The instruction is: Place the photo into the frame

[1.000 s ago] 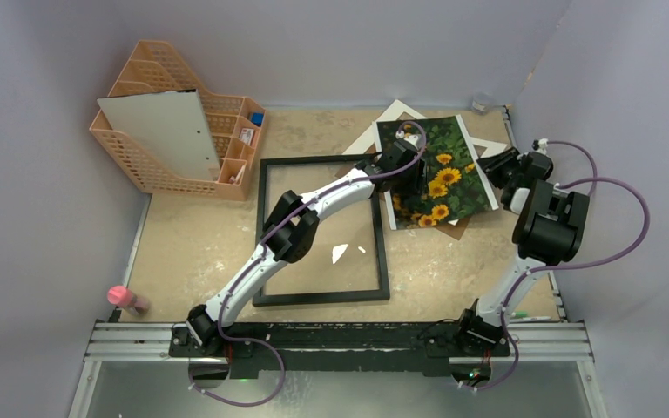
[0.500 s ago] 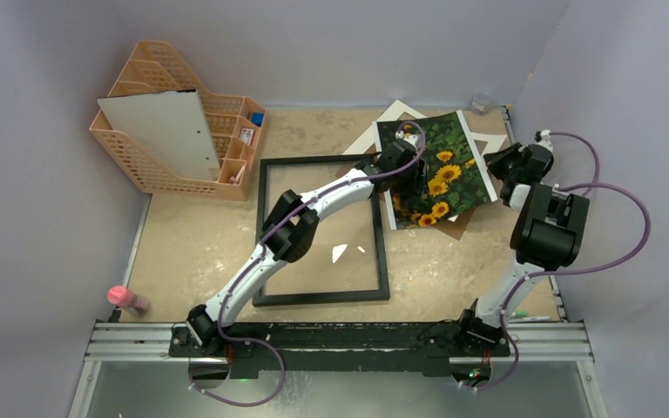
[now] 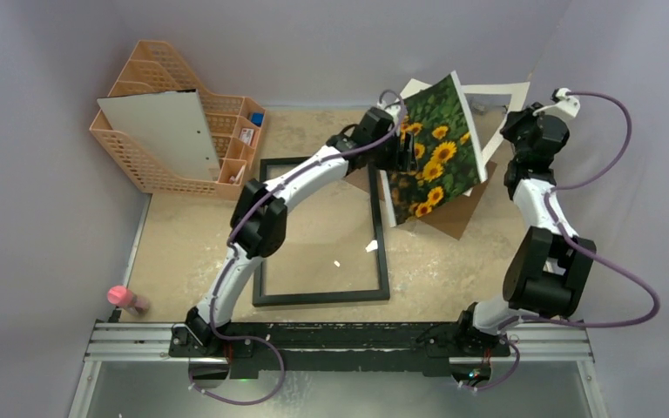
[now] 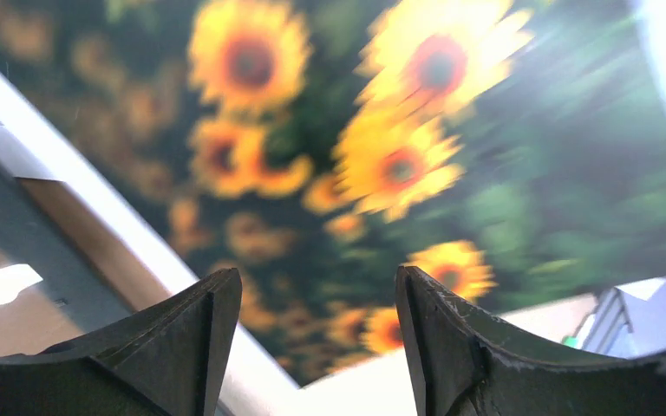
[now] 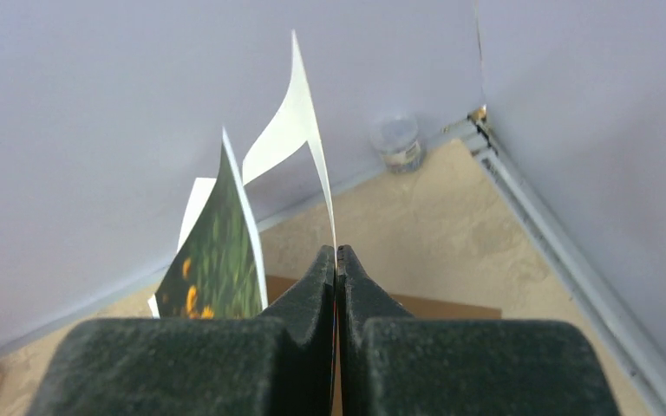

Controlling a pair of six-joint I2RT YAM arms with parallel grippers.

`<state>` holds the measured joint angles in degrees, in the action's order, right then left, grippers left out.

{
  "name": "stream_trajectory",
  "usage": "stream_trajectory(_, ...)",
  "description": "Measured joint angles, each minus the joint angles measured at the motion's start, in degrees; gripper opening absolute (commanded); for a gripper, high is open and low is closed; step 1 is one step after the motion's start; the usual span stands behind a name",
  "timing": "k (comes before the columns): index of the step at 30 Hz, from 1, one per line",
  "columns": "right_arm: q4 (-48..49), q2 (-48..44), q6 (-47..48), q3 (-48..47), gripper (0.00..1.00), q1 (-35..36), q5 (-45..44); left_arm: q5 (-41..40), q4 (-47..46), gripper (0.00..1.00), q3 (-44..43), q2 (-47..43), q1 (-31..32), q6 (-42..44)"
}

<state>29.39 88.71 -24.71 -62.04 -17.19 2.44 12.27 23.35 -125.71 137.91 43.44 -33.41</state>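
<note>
Two sheets up: photo [image 3: 435,152] and white mat board [image 3: 498,94] both stand tilted off the table [image 3: 192,235] at the far right, above the brown backing board [image 3: 453,218].
Right gripper [image 5: 336,251]: clamped flat on the mat's thin edge. The photo's lower edge runs behind one finger in the wrist view, so I can't tell if it's in the pinch too.
Left gripper [image 4: 314,273]: fingers spread wide with nothing between them, facing the printed side near its left edge. The view is blurred, so contact is unclear.
Frame [image 3: 322,297]: flat on the table to the left of the photo, pane glinting. The photo's low corner hangs just outside its right border in the top view.
Risk, slip: if the photo only leans on the mat, it likely slides off onto the backing board or lands skewed across the border.
Risk, wrong sheet: the mat gets carried to the frame instead of the photo.
Risk, crease: an edge pinch on floppy sheets could bow or kink them if the left arm grabs and pulls against the right.
Risk, scuff: glossy face, and bare fingertips could mark it or shove it loose.
</note>
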Motion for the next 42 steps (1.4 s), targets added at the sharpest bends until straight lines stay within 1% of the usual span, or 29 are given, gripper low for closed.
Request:
stream_trajectory(3, -0.7, -2.9, 2.8, -0.5, 0.0, 0.2, 0.1, -0.2, 0.7, 0.69, 0.1, -4.9, -1.2, 0.2)
stream_trajectory(7, -2.2, -5.0, 5.7, -2.1, 0.0, 0.9, -0.7, -2.4, 1.7, 0.69, 1.9, -11.6, -2.3, 0.7)
stream_trajectory(12, -5.3, -8.8, 7.4, -3.2, 0.0, 1.1, -3.6, -5.7, 3.3, 0.68, 5.9, -16.5, -2.8, 1.5)
stream_trajectory(17, -8.6, -12.5, 7.8, -9.4, 0.0, 1.8, -5.7, -8.6, 5.6, 0.68, 10.7, -18.8, -4.1, 1.5)
stream_trajectory(20, -9.3, -14.7, 7.0, -13.7, 0.0, 2.3, -5.5, -10.4, 6.9, 0.68, 13.6, -20.6, -5.6, 1.5)
stream_trajectory(24, -9.7, -15.9, 4.5, -19.1, 0.0, 2.8, -3.8, -13.4, 8.1, 0.69, 17.4, -24.5, -7.6, 1.5)
stream_trajectory(28, -11.3, -14.4, 0.3, -25.8, 0.0, 3.8, -0.2, -17.1, 8.7, 0.69, 20.7, -29.8, -9.7, 1.4)
stream_trajectory(32, -13.7, -9.9, -4.1, -34.0, 0.0, 8.4, 3.2, -20.1, 9.0, 0.69, 24.1, -34.7, -11.8, 1.4)
stream_trajectory(34, -14.4, -8.0, -7.0, -35.5, 0.0, 11.5, 5.0, -21.4, 9.1, 0.69, 27.2, -37.4, -12.9, 1.4)
stream_trajectory(40, -17.1, -3.9, -15.6, -35.5, 0.0, 22.0, 7.8, -25.2, 10.7, 0.7, 43.1, -47.9, -18.1, 1.3)
stream_trajectory(42, -17.5, -2.7, -18.9, -35.5, 0.0, 25.5, 8.5, -26.5, 11.7, 0.73, 48.3, -51.6, -19.9, 1.1)
